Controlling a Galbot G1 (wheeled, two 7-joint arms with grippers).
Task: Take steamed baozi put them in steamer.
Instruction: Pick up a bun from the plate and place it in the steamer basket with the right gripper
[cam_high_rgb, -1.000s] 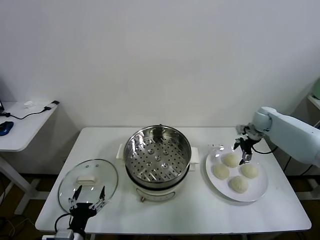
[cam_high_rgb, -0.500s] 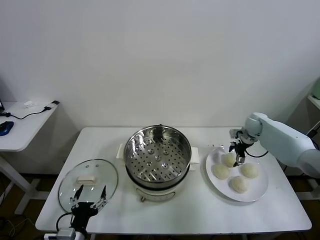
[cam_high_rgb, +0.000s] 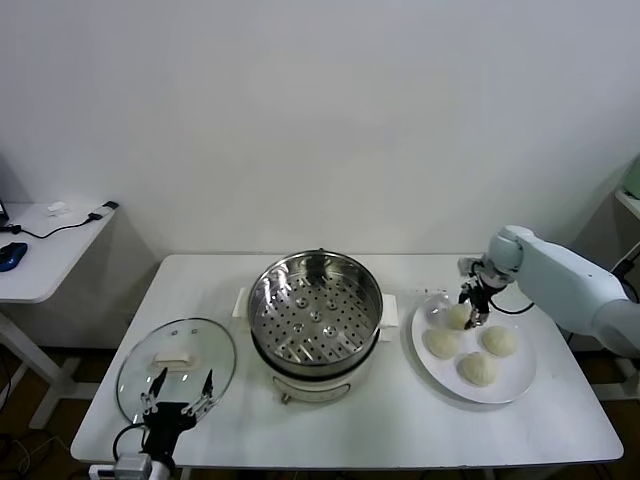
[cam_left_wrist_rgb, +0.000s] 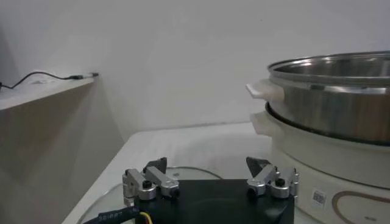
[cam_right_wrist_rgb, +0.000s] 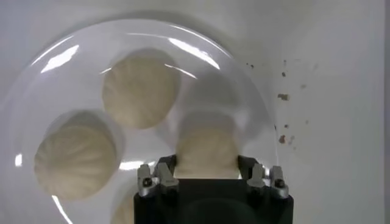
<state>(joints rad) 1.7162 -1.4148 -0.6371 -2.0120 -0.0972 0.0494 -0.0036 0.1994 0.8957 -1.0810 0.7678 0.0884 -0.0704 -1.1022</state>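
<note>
Four cream-white baozi lie on a white plate (cam_high_rgb: 520, 385) right of the steamer (cam_high_rgb: 315, 310), a shiny steel pot with a perforated tray that holds nothing. My right gripper (cam_high_rgb: 474, 308) is down on the plate's far side, its fingers closed against both sides of one baozi (cam_high_rgb: 459, 317) that still rests on the plate. In the right wrist view this baozi (cam_right_wrist_rgb: 206, 146) fills the gap between the fingers of the right gripper (cam_right_wrist_rgb: 206, 165); two more baozi (cam_right_wrist_rgb: 140, 88) (cam_right_wrist_rgb: 76, 155) lie beyond. My left gripper (cam_high_rgb: 180, 395) is open and empty by the table's front left.
A round glass lid (cam_high_rgb: 175, 368) lies on the table left of the steamer, under the left gripper (cam_left_wrist_rgb: 207, 167). The steamer's side (cam_left_wrist_rgb: 341, 109) fills one side of the left wrist view. A side table (cam_high_rgb: 45, 250) with cables stands at far left.
My right gripper moved left and down from above the plate onto its far-side baozi and has closed on it. The left arm has barely moved.
</note>
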